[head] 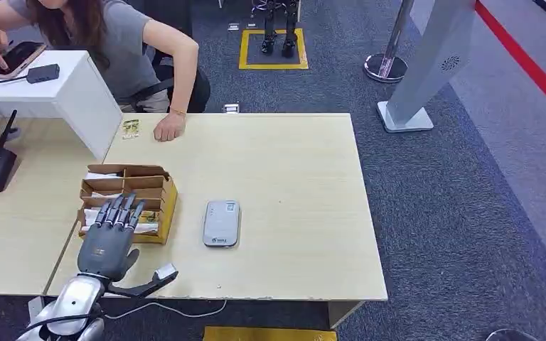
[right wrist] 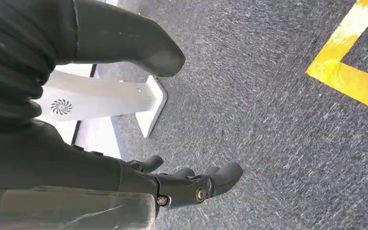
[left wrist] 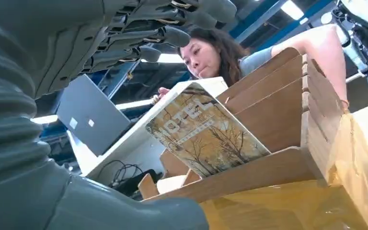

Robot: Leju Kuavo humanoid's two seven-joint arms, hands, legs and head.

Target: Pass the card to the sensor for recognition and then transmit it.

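While the left robot hand [head: 111, 238] hovers with fingers spread wide, holding nothing | a printed hotel card [left wrist: 202, 132] stands in the slotted wooden box [head: 129, 201] just beneath its fingertips | grey flat sensor [head: 221, 223] lies on the pale wooden counter [head: 291, 170] beside it | right robot hand [right wrist: 191, 184] hangs empty over carpet, fingers loosely apart.

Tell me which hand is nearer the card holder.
Left. The left hand hovers open over the wooden card holder; the right hand hangs over carpet, away from the table.
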